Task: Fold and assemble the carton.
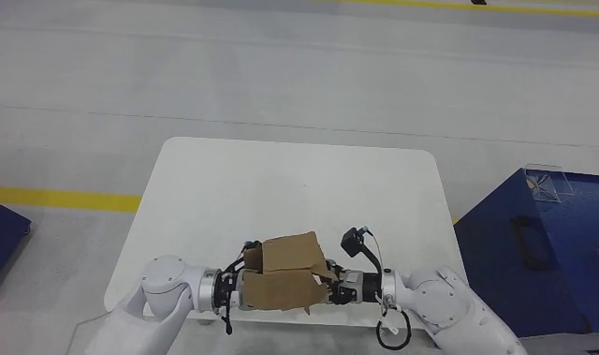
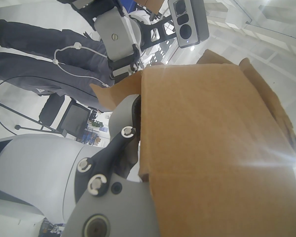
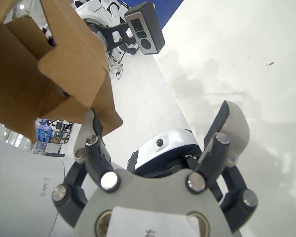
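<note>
White table (image 1: 281,177) under carton (image 1: 285,271), blue box (image 1: 533,252) beside

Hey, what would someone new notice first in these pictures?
A half-folded brown carton is above the near edge of the white table, between both arms. The left gripper is shut on one end; the right gripper has its fingers open beside a flap.

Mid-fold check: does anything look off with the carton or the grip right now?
Yes. The carton is held skewed above the near edge of the table, its top panel tilted off the lower one, and the end flaps splay unevenly. The right gripper is open, with only one finger meeting a flap.
</note>
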You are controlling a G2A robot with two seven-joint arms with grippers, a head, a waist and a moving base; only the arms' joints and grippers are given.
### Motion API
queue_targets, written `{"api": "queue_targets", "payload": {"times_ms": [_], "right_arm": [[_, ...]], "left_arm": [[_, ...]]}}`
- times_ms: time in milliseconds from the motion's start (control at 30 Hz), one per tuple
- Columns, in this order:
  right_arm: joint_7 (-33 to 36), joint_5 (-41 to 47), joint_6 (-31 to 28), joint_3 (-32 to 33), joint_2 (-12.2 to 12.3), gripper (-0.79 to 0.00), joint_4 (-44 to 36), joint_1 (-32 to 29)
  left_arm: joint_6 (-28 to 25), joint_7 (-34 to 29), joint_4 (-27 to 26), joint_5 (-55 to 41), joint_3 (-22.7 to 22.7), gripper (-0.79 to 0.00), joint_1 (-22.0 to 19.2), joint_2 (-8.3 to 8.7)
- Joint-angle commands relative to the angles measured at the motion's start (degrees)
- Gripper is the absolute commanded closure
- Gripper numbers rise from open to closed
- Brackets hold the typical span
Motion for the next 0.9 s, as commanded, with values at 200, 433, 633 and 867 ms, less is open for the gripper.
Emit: {"api": "queue_targets", "payload": {"times_ms": [200, 433, 633, 867], "right_arm": [[-1.70, 4.08, -1.40, 2.62, 0.00, -0.785, 0.43, 0.55], [-0.11, 7.13, -2.87, 4.52, 0.33, -0.785, -3.28, -0.66], [-0.50, 5.71, -0.62, 2.96, -0.18, -0.785, -3.46, 0.52], [-1.24, 5.21, -0.09, 1.37, -0.91, -0.785, -0.91, 2.56]], "left_arm": [[-0.33, 1.42, 0.92, -0.38, -1.44, 0.000, 0.96, 0.57], [0.17, 4.82, 1.06, 0.21, -2.44, 0.000, 1.25, 0.96], [0.26, 5.27, 0.75, 0.04, -2.56, 0.000, 1.12, 1.18], [0.23, 5.39, 1.12, -0.65, -2.35, 0.000, 0.58, 1.33]]}}
